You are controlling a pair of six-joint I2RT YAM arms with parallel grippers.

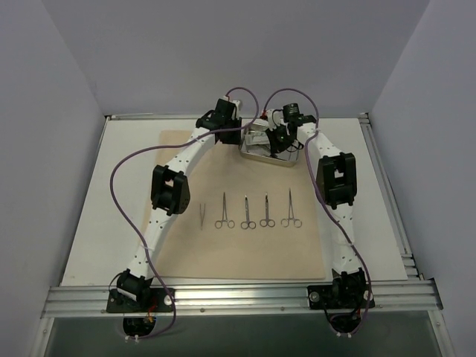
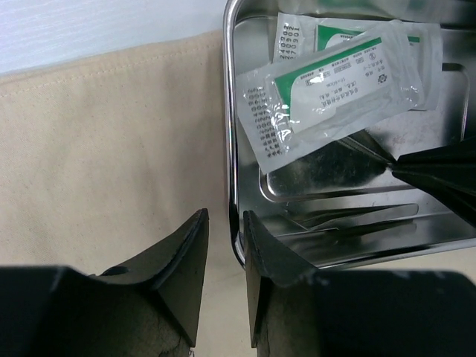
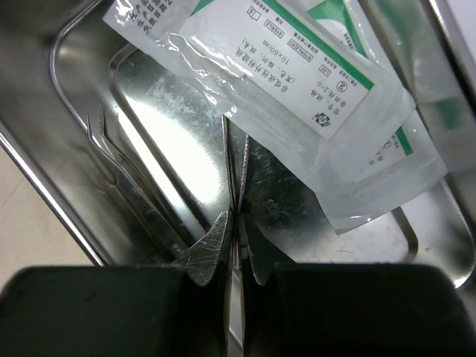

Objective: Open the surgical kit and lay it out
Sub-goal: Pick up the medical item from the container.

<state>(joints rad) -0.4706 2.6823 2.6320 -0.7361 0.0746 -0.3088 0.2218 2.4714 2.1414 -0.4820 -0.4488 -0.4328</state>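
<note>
Surgical kit, opened out on the surface (image 1: 89,223).

- Beige cloth wrap (image 1: 186,253): spread flat, covering the middle of the surface.
- Tweezers (image 1: 201,216) and four scissor-handled clamps (image 1: 248,213): one left-to-right row on the cloth, near centre, apart from each other, tweezers leftmost.
- Steel tray (image 1: 264,158): on the far part of the cloth, right of centre.
- Two white packets with green bands, one (image 2: 335,82) lying over the other (image 2: 297,33): inside the tray.
- Slim metal instrument (image 2: 349,216): on the tray floor.
- Left end effector (image 2: 225,216): narrow gap, fingers either side of the tray's left rim, cloth showing between rim and outer finger.
- Right end effector (image 3: 235,219): inside the tray, fingers pressed together at the upper packet's edge; whether it pinches anything cannot be told.
</note>
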